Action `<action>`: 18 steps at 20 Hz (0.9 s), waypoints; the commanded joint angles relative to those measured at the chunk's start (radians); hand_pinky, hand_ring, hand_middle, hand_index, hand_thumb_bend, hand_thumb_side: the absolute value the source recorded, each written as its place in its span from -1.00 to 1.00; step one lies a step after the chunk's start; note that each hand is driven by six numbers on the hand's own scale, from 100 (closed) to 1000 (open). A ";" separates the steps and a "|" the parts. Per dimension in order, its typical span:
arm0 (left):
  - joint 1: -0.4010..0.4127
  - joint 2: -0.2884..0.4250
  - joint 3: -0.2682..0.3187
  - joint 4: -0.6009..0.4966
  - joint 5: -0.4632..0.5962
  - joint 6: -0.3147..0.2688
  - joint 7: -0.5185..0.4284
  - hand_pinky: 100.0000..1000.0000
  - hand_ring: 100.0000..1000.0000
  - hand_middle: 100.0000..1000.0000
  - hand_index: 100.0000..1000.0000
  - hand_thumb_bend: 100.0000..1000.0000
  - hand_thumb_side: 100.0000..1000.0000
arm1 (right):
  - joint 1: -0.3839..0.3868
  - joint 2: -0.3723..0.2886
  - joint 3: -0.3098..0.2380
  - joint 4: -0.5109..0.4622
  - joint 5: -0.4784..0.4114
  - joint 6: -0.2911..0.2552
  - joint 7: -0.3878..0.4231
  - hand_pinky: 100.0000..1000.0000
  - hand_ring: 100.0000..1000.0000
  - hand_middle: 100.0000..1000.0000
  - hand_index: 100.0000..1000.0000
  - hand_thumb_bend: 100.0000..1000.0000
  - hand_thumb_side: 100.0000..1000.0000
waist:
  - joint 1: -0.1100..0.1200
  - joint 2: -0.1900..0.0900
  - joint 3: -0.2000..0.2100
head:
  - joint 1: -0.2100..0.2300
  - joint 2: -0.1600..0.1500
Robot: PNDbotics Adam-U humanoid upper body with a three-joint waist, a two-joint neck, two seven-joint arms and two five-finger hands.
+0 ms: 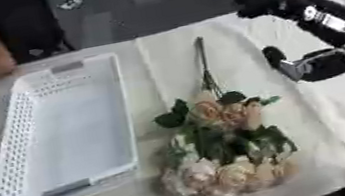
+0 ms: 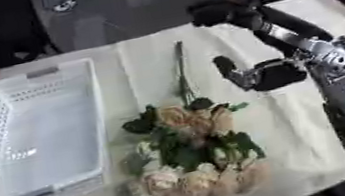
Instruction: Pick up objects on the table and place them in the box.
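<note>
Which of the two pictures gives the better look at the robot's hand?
The right eye view: the right hand and the arm behind it sit well inside the picture, beside the flowers. The left eye view shows the same hand nearer the edge, with much of the forearm cut off. No left hand shows in either.

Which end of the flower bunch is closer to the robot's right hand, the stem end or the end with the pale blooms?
The stem end. It points to the table's far side, level with the right hand, while the lowest pale blooms lie at the near edge, well below the hand.
</note>
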 commanded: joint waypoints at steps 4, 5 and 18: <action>-0.012 0.023 0.010 -0.017 -0.001 -0.003 -0.001 -0.16 0.01 0.26 0.34 -1.00 0.58 | -0.011 -0.007 -0.011 -0.024 0.000 -0.077 0.078 0.83 0.80 0.95 0.95 -1.00 -0.94 | 0.001 -0.011 -0.003 | -0.009 -0.001; -0.012 0.023 0.010 -0.017 -0.001 -0.003 -0.001 -0.16 0.01 0.26 0.34 -1.00 0.58 | -0.011 -0.007 -0.012 -0.024 0.000 -0.077 0.077 0.83 0.80 0.95 0.95 -1.00 -0.94 | 0.001 -0.011 -0.003 | -0.009 -0.001; -0.007 0.028 0.013 -0.017 -0.005 0.002 0.003 -0.16 0.02 0.27 0.34 -1.00 0.59 | -0.069 -0.124 -0.030 0.009 0.007 -0.081 0.037 0.83 0.84 0.92 1.00 -1.00 -1.00 | -0.002 -0.017 0.024 | 0.034 -0.001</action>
